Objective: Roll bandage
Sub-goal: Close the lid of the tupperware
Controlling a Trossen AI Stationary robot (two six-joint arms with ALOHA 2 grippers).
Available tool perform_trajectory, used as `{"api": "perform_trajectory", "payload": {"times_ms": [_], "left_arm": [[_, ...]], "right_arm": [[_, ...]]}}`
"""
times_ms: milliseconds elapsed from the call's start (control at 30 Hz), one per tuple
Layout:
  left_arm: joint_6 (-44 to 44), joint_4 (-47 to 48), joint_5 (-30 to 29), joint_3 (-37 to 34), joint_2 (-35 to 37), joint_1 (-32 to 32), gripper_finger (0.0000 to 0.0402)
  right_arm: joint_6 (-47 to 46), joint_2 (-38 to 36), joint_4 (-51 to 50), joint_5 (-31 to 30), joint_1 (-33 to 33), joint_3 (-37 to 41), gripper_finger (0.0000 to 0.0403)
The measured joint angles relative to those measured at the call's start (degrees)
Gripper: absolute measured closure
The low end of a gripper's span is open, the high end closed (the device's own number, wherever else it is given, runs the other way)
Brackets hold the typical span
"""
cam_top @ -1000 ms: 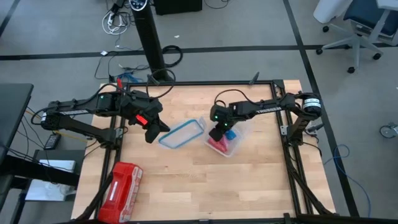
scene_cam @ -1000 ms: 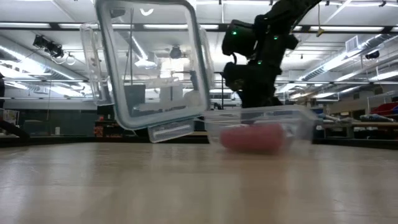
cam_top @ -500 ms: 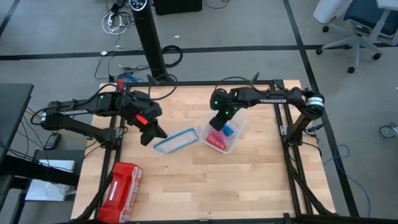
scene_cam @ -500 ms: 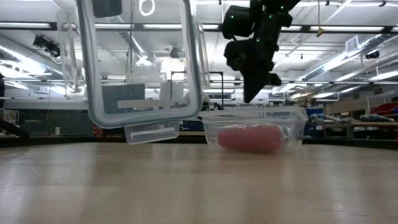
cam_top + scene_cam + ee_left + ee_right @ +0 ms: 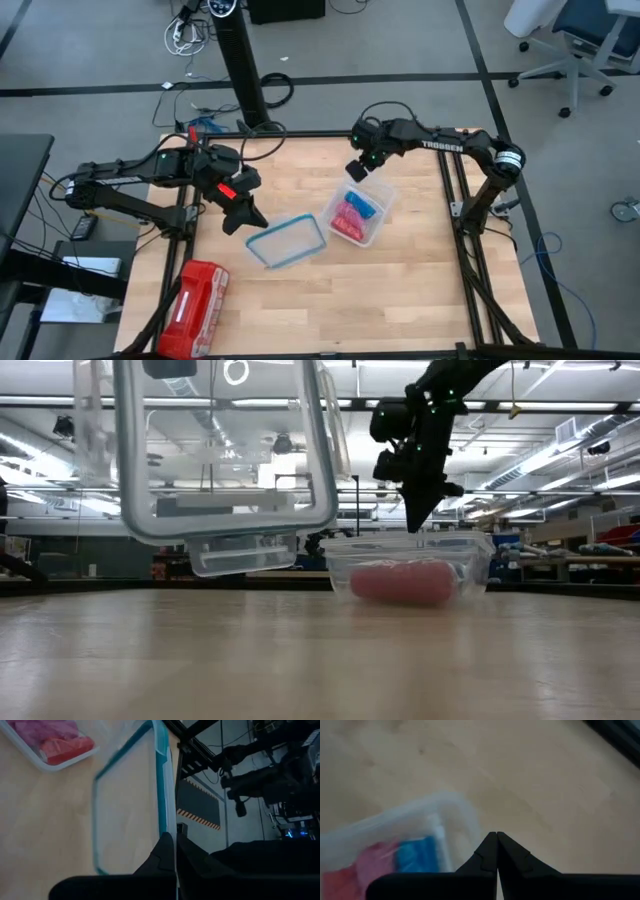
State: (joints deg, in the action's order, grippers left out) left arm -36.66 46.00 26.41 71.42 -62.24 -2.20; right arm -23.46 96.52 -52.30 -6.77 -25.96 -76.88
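The left gripper (image 5: 250,218) holds the clear rectangular plastic lid with a teal-blue rim (image 5: 287,241) by one edge, its fingers (image 5: 167,851) pinched shut on that rim. In the low view the lid (image 5: 222,452) hangs clear of the light wooden surface (image 5: 400,300), so it looks to be carried off to the side, probably to keep the box open and out of the way.

The open clear plastic container (image 5: 382,192) sits near the middle of the surface, just beside the lid. Inside it lies the bright blue soft fabric bandage (image 5: 361,207), a small stubby piece at the end of the box nearest the right arm, touching the pink-red rolls (image 5: 345,222) that fill the rest. The right wrist view shows the same blue piece (image 5: 417,854) against the container wall.

The right gripper (image 5: 356,172) hovers above the far rim of the container, fingers (image 5: 490,850) closed together on nothing. In the low view it (image 5: 418,520) points down just over the box rim. Judging from this, it must part its fingers before it can reach in for the bandage, and the crowding by the pink-red rolls may make a clean grasp awkward.

A red plastic-wrapped pack (image 5: 195,297) lies at the near left corner, well apart from the rest.
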Motion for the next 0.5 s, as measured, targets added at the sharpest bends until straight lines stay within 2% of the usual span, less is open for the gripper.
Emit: {"api": "perform_trajectory", "payload": {"times_ms": [100, 267, 367, 500], "left_arm": [[0.0, 0.0, 0.3, 0.0, 0.0, 0.0, 0.04], [0.0, 0.0, 0.5, 0.0, 0.0, 0.0, 0.04], [0.0, 0.1, 0.5, 0.0, 0.0, 0.0, 0.04], [0.1, 0.1, 1.2, 0.0, 0.0, 0.0, 0.04]], "right_arm": [[1.6, 1.2, 0.0, 3.2, -2.4, 0.1, 0.0401], [6.9, 3.6, 0.4, 13.8, -3.8, 0.1, 0.0392], [10.0, 3.6, -0.1, 15.9, -3.7, 0.1, 0.037], [11.5, 3.6, -0.7, 17.0, -3.7, 0.1, 0.032]]}}
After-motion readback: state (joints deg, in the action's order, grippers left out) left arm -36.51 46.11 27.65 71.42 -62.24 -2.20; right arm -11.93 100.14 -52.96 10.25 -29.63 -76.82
